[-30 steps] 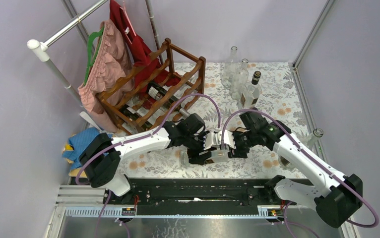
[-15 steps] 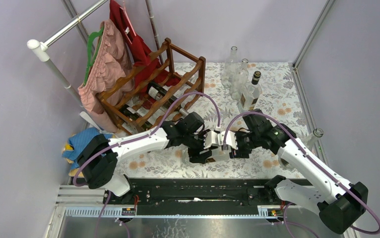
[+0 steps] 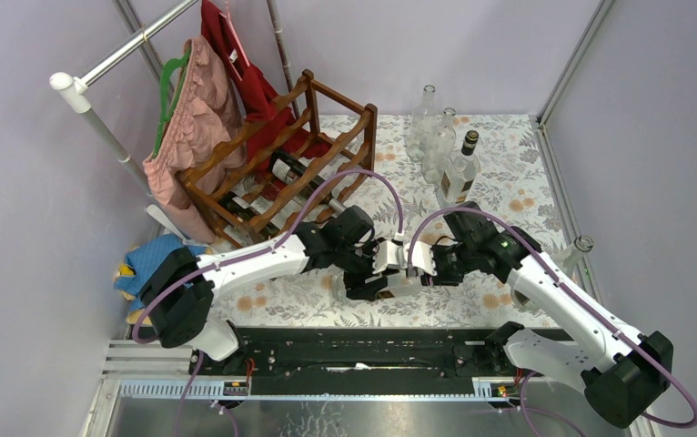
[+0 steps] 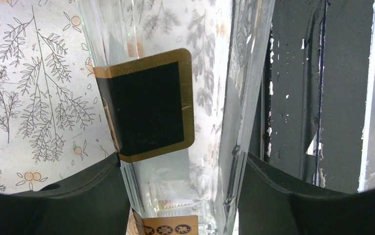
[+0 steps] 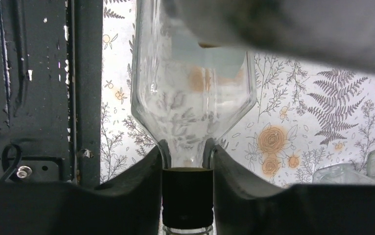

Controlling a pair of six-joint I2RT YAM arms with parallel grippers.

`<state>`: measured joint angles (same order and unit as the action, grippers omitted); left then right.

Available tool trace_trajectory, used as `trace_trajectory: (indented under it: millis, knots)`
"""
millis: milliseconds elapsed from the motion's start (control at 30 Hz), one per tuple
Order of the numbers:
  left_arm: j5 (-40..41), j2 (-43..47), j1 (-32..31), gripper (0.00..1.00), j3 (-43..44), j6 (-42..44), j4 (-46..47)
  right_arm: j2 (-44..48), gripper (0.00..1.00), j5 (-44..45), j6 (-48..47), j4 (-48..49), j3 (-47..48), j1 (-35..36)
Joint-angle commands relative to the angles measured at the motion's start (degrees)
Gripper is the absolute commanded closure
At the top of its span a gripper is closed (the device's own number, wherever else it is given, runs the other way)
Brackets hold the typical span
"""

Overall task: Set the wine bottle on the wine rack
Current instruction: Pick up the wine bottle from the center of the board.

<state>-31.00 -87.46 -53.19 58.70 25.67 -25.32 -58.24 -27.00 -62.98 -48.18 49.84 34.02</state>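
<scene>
top view: the wine bottle (image 3: 398, 284) is held between both hands in front of the wine rack (image 3: 290, 168) and to its right, well apart from it, near the front edge of the tabletop (image 3: 509, 182). bare floral surface lies between bottle and rack. a cluster of standing bottles (image 3: 442, 150) sits to the right of the rack. since a second ago the right arm has shifted slightly away from the rack side.

left wrist: the left hand (image 4: 183, 196) pinches the clear bottle body. the black label (image 4: 149, 110) has a gold border and no readable writing.

right wrist: the right hand (image 5: 188, 196), now closed in, pinches the neck at its dark cap (image 5: 187, 198).
</scene>
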Motion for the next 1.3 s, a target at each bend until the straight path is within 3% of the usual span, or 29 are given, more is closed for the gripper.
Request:
trace_trajectory:
  millis: [0,167,300,500,667,1267]
  knots:
    - [-4.42,3.38,-0.19,1.0,2.96,1.1,8.03,0.23,0.67,-0.86,-0.35,1.95,0.08,0.49]
    - [-4.42,3.36,-0.16,1.0,3.09,1.07,8.01,1.1,0.9,-0.96,0.21,2.27,0.01,0.52]
    - [-4.06,3.19,-0.16,0.97,3.13,0.71,8.44,1.87,1.0,-1.59,0.91,2.81,-0.57,0.55]
    - [-2.57,3.66,-0.18,0.59,2.55,-0.42,9.32,2.7,1.0,-1.95,3.71,3.97,-1.74,0.5]
    - [-2.22,4.23,-0.17,0.42,1.76,-0.75,9.93,5.05,1.0,-0.7,6.98,7.61,-4.52,0.39]
    - [-2.22,4.14,-0.39,0.17,0.41,-0.41,9.81,7.08,1.0,-7.15,12.08,12.23,-8.9,-8.82]
